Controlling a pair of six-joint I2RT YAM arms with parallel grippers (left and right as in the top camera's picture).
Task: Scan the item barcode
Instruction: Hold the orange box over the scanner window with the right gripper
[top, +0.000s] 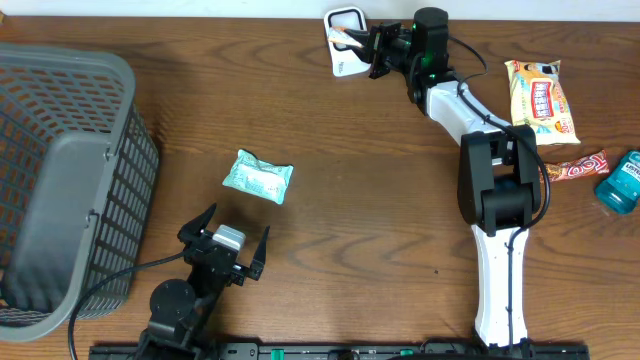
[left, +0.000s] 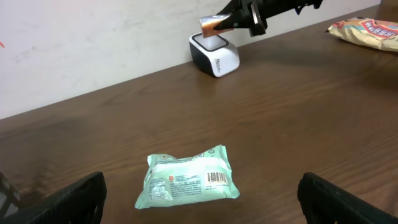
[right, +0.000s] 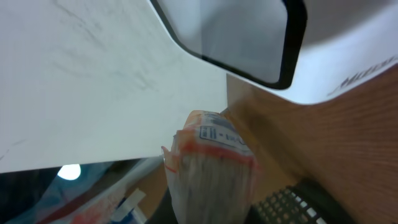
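Now scanning: my right hand, closed tight on the orange-and-white plastic packet, holds it at the white box scanner, top centre. Next, I judge, square its printed label to the glass. Left hand spread wide, empty.

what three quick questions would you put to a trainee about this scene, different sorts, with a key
1. True or false: the right gripper is shut on an orange-wrapped packet held up by the white scanner.
2. What lies on the table in front of the open left gripper? A) a green pack B) a red mug C) a banana
3. Fill in: in the overhead view, the grey basket stands at the ___ edge of the table.

Key: 1 true; 2 A; 3 left
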